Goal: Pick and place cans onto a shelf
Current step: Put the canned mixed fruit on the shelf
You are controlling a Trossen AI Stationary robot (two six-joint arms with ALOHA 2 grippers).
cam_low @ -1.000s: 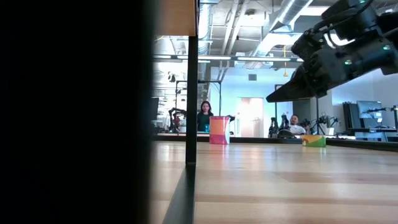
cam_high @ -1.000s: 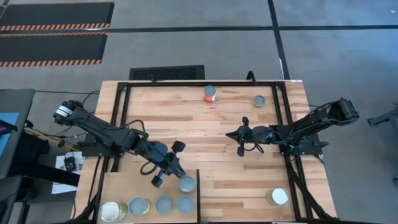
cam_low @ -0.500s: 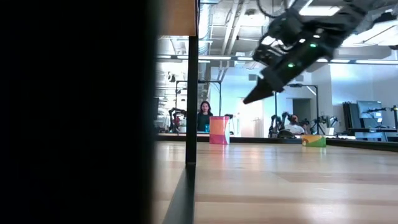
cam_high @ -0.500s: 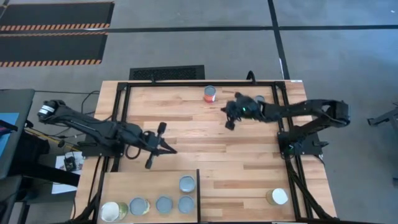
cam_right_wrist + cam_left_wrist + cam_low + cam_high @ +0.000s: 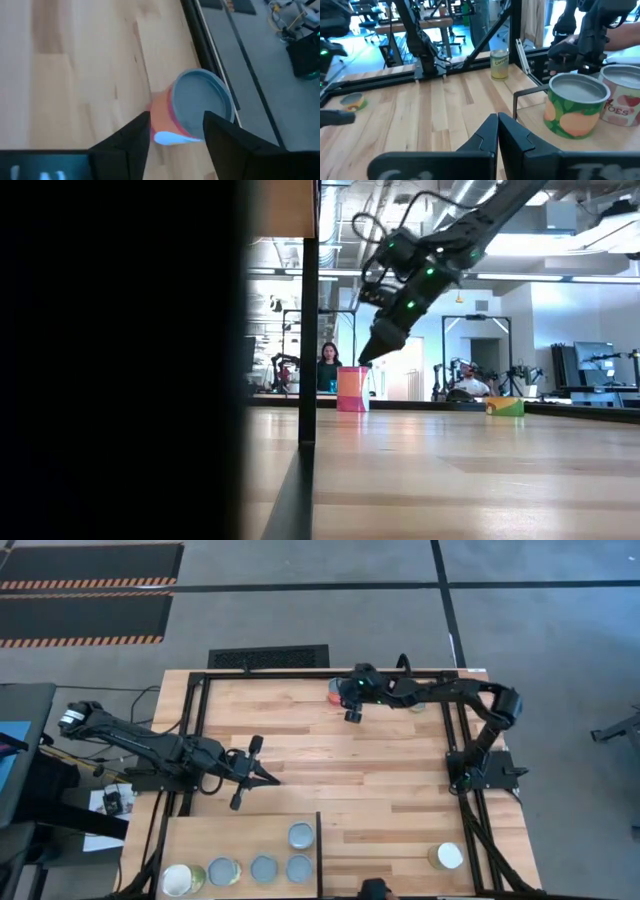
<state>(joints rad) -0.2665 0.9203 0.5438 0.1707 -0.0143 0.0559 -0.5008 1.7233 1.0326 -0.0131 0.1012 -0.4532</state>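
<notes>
The red-orange can (image 5: 192,112) sits just ahead of the right gripper (image 5: 350,700), whose jaws are spread wide and empty, one finger to either side of it. Half a second ago that arm was short of the can; now it's over it at the bench's (image 5: 400,800) far edge, so a grasp looks near. The left gripper (image 5: 245,772), jaws closed and empty, has pulled back from the shelf (image 5: 200,835), where five cans stand.

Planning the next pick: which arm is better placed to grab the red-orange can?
Right. The right gripper hangs open beside the red-orange can; the left gripper sits shut near the shelf.
</notes>
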